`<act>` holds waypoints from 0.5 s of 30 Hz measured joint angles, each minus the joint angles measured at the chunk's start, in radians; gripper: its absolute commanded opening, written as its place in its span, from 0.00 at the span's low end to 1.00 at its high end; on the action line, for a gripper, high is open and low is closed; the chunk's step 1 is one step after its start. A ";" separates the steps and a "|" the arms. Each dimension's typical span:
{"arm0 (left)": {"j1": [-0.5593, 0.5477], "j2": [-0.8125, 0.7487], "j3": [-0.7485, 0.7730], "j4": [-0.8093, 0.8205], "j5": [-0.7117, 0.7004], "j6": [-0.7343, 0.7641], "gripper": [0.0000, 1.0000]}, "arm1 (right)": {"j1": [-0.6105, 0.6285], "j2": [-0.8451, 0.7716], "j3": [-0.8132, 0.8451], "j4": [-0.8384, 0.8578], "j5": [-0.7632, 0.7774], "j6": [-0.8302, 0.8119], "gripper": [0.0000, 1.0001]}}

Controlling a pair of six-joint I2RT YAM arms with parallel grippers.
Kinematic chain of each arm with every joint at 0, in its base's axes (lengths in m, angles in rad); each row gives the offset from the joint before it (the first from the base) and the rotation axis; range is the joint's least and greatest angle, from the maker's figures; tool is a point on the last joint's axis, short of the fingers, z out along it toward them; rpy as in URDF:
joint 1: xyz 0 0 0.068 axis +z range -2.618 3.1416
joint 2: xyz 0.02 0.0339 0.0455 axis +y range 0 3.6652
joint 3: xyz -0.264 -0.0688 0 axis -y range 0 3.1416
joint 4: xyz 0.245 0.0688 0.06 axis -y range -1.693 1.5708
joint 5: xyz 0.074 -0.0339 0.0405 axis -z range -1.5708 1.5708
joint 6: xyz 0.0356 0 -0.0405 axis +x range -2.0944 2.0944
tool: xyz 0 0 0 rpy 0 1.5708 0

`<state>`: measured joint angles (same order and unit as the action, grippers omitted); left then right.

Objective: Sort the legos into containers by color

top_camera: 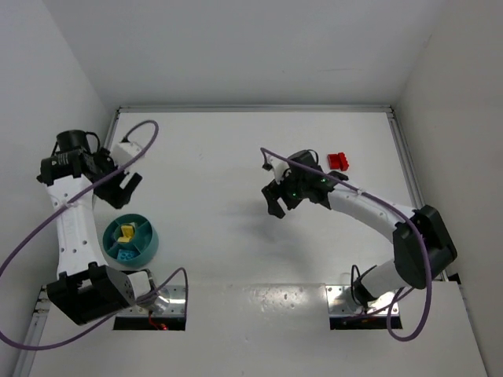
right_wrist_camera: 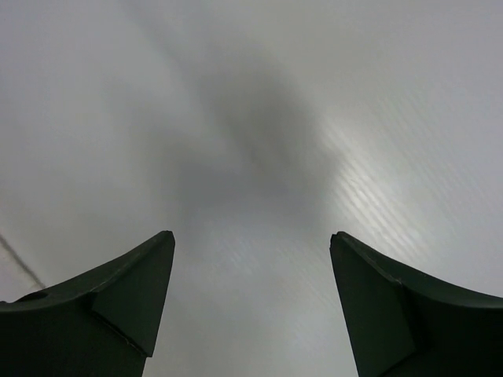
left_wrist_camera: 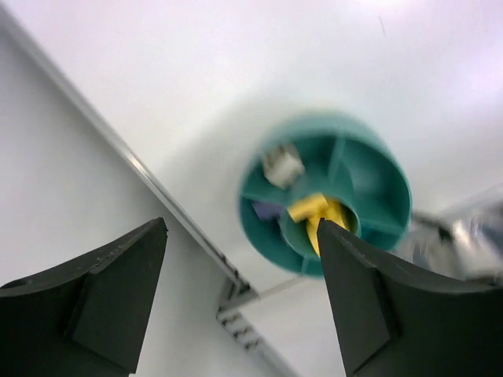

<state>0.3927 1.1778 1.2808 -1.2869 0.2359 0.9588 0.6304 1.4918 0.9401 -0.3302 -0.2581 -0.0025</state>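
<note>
Between picks: left pincer (top_camera: 124, 187) spread near round teal plastic bowl (top_camera: 153, 244); right pincer (top_camera: 277, 204) spread; red plastic bricks (top_camera: 339, 161) likely to be grasped next.

You've got a teal bowl (top_camera: 152, 243) with a yellow brick (top_camera: 126, 232) and a blue brick (top_camera: 125, 255) in it, and red bricks (top_camera: 339, 161) on the plain white table (top_camera: 220, 157). Your arms (top_camera: 75, 228) are white with black joints, and the cables (top_camera: 31, 243) are purple.
</note>
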 measured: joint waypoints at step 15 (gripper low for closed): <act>-0.127 0.105 0.182 0.315 0.087 -0.560 1.00 | -0.453 0.267 0.306 -0.040 0.213 -0.049 0.77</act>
<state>0.2653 1.2827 1.4631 -0.9722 0.3225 0.3992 0.1772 1.7588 1.2457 -0.3706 -0.0452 -0.0513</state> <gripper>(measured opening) 0.995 0.785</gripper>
